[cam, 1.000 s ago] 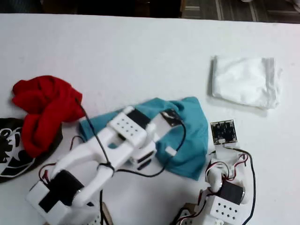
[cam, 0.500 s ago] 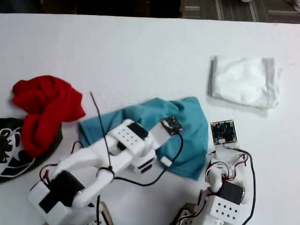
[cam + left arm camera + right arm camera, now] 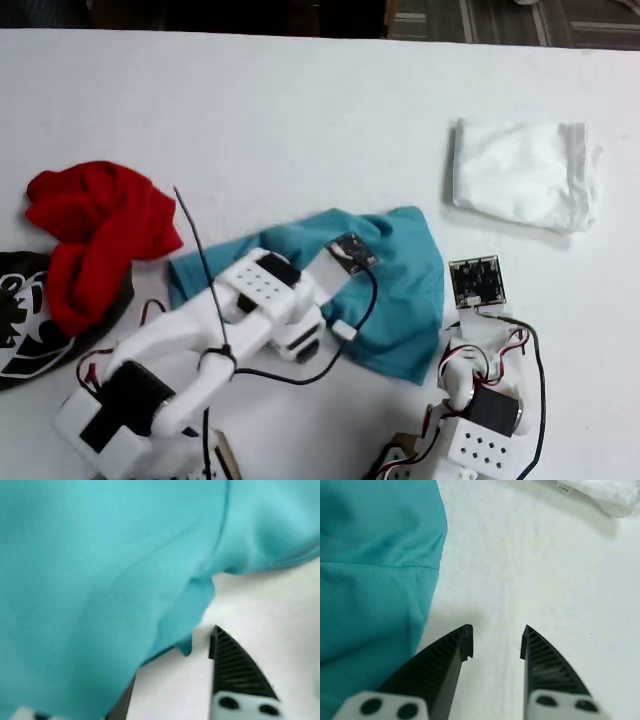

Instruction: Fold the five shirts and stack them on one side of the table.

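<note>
Shirts counted on the table: four, one of each colour. One teal shirt, loosely spread, lies directly under my left gripper. That gripper is released and grasps nothing: its jaws stand apart, a fold of teal cloth hangs over one side, and bare tabletop shows between. One red shirt, crumpled, lies well out to the far side of my left gripper, partly on top of one black shirt with white print at the table edge. One white shirt, folded to a rectangle, lies ahead of my right gripper, well apart from it. My right gripper is likewise released, its two fingers spread over bare table, with the teal shirt's edge just beside one of them.
</note>
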